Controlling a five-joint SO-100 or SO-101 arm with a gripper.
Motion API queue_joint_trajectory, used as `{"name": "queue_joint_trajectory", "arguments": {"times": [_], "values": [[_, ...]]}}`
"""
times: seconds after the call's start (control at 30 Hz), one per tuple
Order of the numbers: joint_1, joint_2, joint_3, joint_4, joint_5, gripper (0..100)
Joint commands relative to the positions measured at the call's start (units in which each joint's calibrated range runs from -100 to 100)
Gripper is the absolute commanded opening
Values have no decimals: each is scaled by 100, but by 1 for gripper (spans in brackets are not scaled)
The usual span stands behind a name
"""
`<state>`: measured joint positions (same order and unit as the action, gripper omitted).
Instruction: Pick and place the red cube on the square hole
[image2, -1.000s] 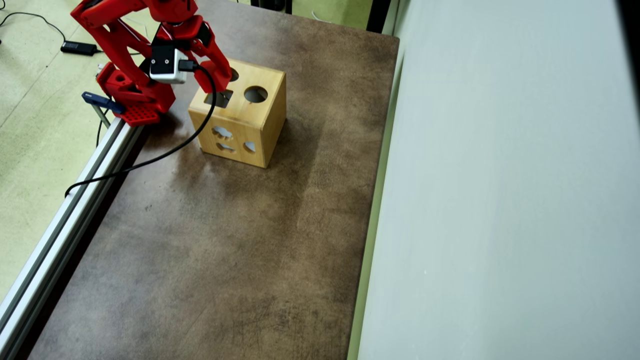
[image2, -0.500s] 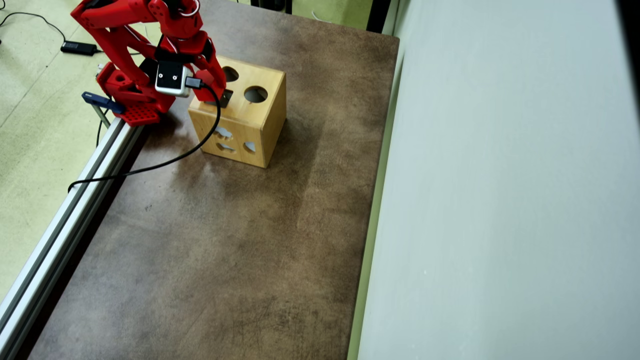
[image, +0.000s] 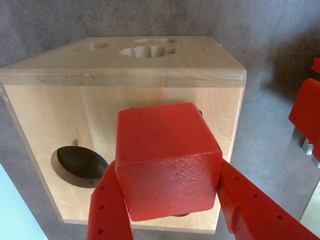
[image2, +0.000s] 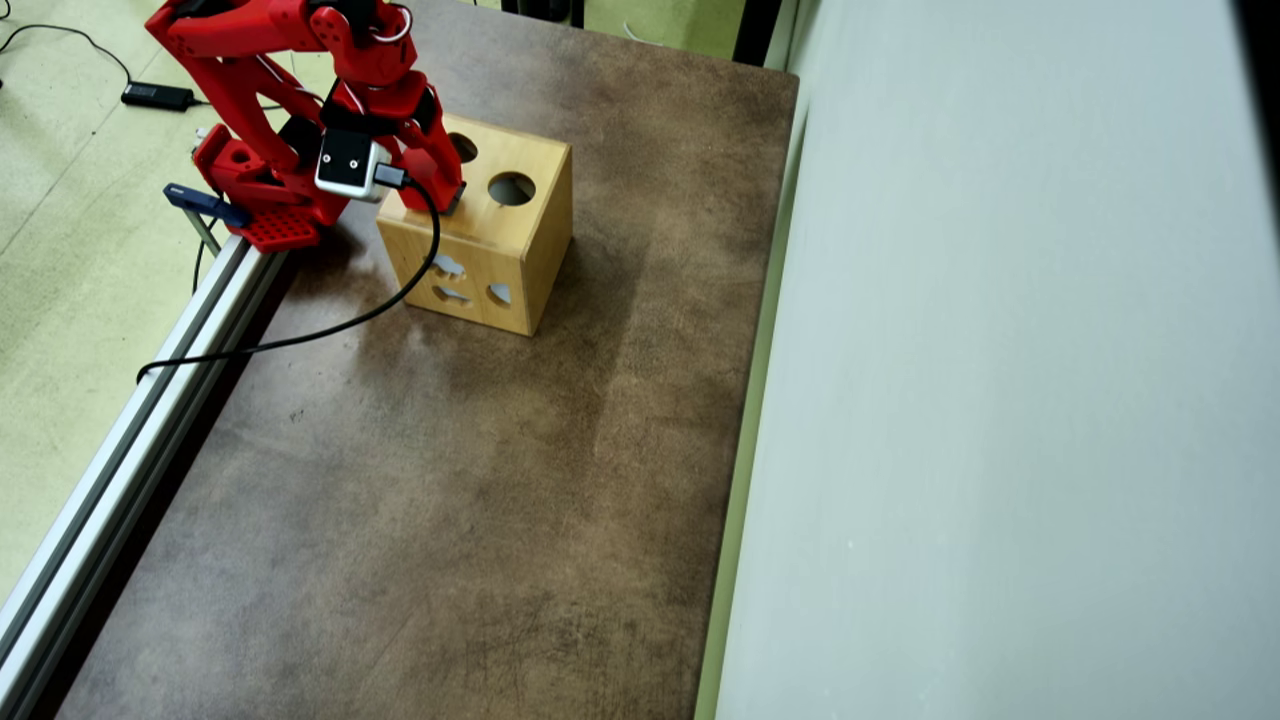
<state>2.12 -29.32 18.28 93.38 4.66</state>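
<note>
Red matte plastic fills the middle of the wrist view: the red cube (image: 167, 160) sits pinched between the two fingers (image: 111, 210) of the hand (image: 170, 200), one finger pressing on each side face, so the cube cannot slip while it is carried. Behind the cube is the wooden box (image: 60, 125), and the cube hangs right above the top face of this box, covering most of the square hole; only a thin dark edge (image: 200, 113) shows at the upper right corner of the cube, and I judge this to be the rim of the hole. To the left of the cube on the same face is a round hole (image: 79, 166), open and dark. In the overhead view the hand (image2: 440, 195) is over the near-left part of the box top (image2: 520, 215), and the round hole (image2: 511, 188) lies to its right; the cube itself is hidden there under the arm. The box stands on the brown tabletop (image2: 450, 480), close to the base of the arm. The cube looks a little rotated against the box edges, so I think the hand needs a small turn before it lowers, because a square piece enters a square opening only when the sides are parallel. The insertion is not yet done.
</note>
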Motion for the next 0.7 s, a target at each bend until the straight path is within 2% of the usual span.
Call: {"name": "queue_joint_trajectory", "arguments": {"times": [0.0, 0.67], "values": [[-138, -19, -31, -94, -15, 3], [-271, -10, 336, -102, -10, 3]]}}
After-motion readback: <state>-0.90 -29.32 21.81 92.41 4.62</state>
